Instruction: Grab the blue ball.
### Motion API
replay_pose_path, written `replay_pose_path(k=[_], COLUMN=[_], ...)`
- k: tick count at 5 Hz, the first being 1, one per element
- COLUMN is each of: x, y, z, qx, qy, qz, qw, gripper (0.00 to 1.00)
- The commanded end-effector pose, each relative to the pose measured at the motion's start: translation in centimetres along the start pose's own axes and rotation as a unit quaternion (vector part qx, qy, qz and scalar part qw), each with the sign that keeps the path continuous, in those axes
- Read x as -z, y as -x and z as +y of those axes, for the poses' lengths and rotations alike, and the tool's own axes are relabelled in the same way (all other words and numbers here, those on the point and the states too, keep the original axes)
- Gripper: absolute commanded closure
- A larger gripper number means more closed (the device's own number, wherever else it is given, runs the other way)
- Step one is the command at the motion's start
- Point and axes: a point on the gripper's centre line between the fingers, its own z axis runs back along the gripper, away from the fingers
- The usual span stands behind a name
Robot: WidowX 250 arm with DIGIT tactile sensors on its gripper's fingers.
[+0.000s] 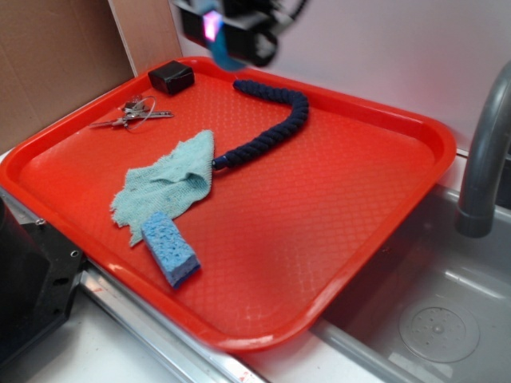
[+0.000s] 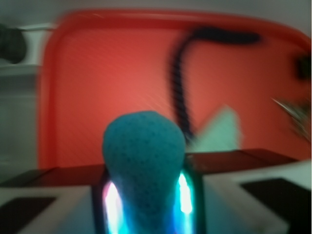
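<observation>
The blue ball point(image 2: 144, 161), teal with small dark speckles, is squeezed between the two lit jaws of my gripper point(image 2: 145, 204) and bulges out above them. In the exterior view the gripper point(image 1: 223, 36) hangs high over the far edge of the red tray point(image 1: 383, 239), and a sliver of the blue ball point(image 1: 223, 57) shows just under it. The ball is clear of the tray floor. The wrist view is blurred by motion.
On the tray lie a dark navy braided rope point(image 1: 271, 120), a light teal cloth point(image 1: 172, 183), a blue sponge point(image 1: 169, 247), keys point(image 1: 132, 112) and a small black box point(image 1: 171, 76). A grey faucet point(image 1: 483, 152) and a sink point(image 1: 431, 319) stand at the right.
</observation>
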Motion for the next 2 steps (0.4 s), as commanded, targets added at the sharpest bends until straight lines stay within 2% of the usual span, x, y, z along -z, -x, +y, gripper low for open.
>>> replay_pose_path(k=[1,2], x=[-5.26,-4.27], y=[2.71,2.03], z=[2.3,2.88], qx=[-0.125,-0.143], qy=[-0.036,-0.057], qz=[-0.003,0.003], qw=[0.991,0.988], gripper=[1.0,1.0])
